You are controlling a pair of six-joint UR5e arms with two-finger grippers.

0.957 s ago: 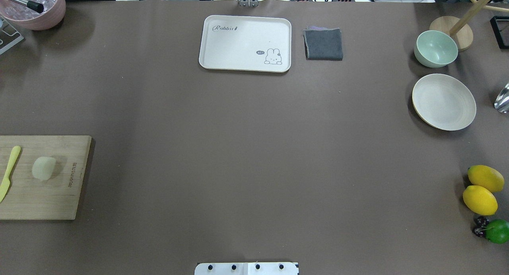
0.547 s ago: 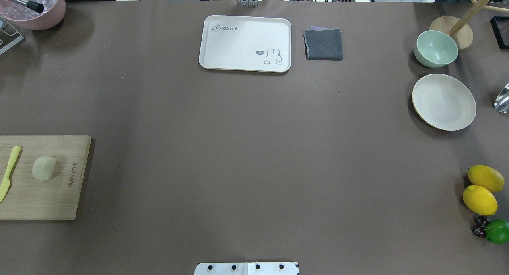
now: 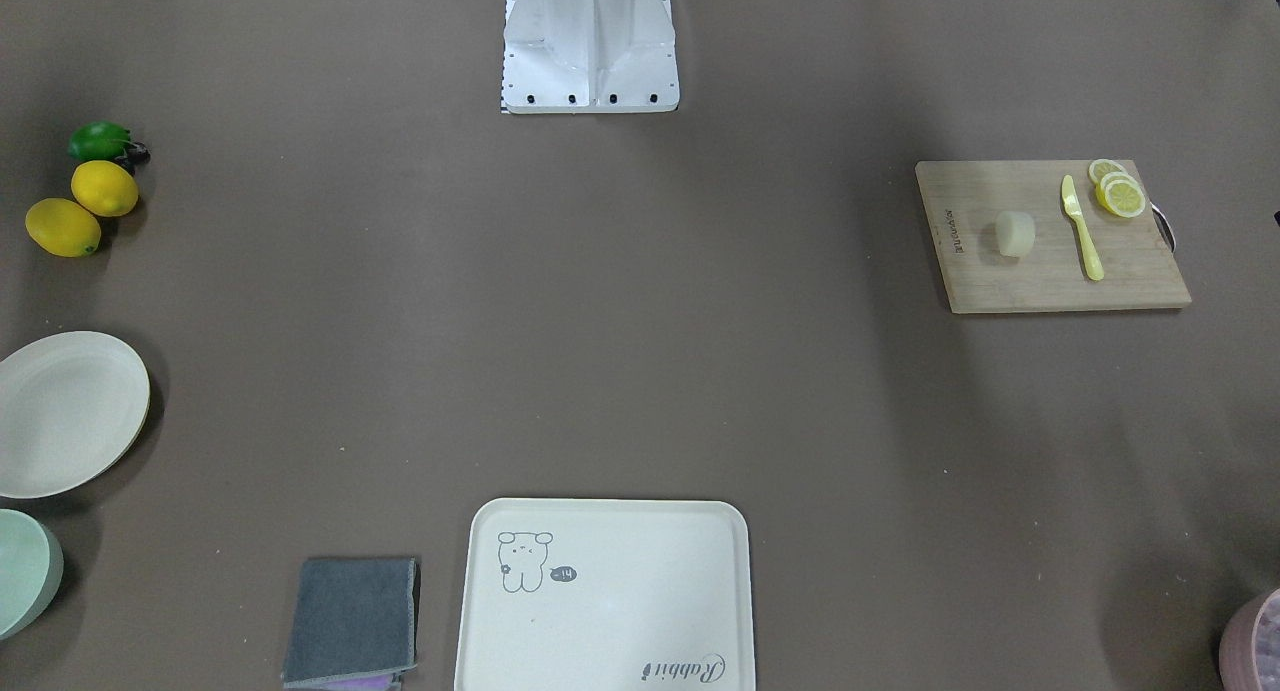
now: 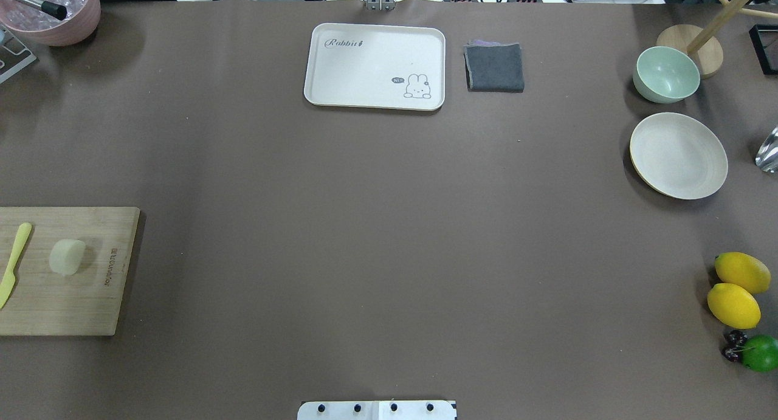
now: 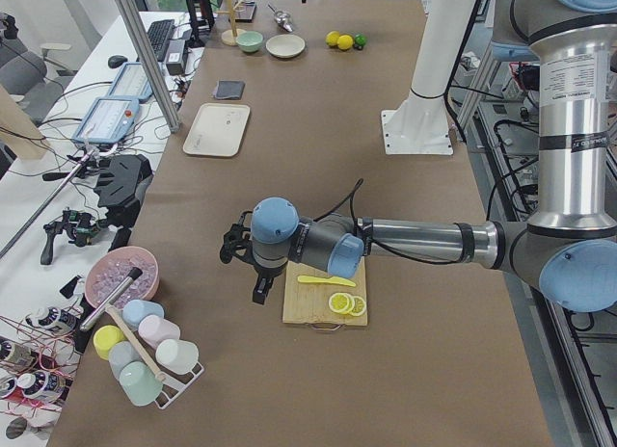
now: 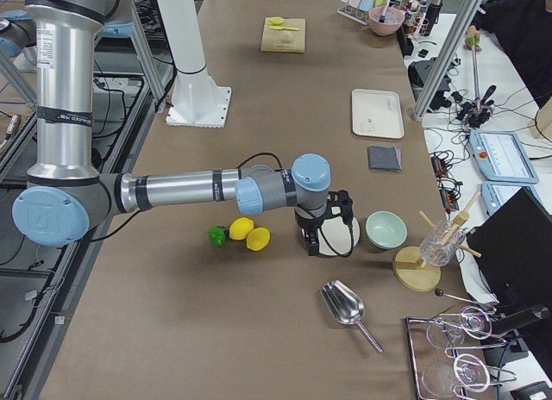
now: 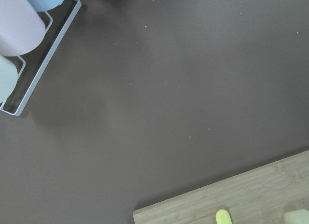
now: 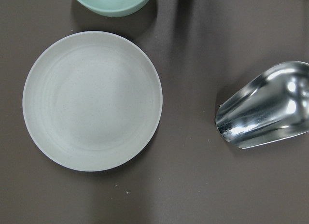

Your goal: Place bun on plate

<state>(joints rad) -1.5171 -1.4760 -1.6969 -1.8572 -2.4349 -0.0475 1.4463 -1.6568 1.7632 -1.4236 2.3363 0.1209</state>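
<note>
1. Change over the last second: none that you can see from overhead. The bun (image 4: 67,256) lies on the same spot of the cutting board (image 4: 67,304), beside the yellow knife (image 4: 14,263). The plate (image 4: 678,155) stays bare at the opposite end of the table (image 4: 389,225).
2. Meaning for the task: not begun, by my reading. The bun is untouched and well apart from the plate, so the pick-up is your first step.
3. Left tool (image 5: 246,269): hangs over the table just off the board's edge, near the bun. Only the side view shows it, so you cannot tell how far open it is, but it holds nothing.
4. Right tool (image 6: 332,243): hovers over the plate. How far open it is likewise cannot be told, but it holds nothing.
5. Hidden or cut off:
   - Neither arm appears in the overhead or front-facing view.
   - The left arm (image 5: 415,243) covers the bun in the left side view.
   - The left wrist camera catches only a sliver of the bun at its bottom corner.
   - The right tool covers most of the plate in the right side view.
</note>
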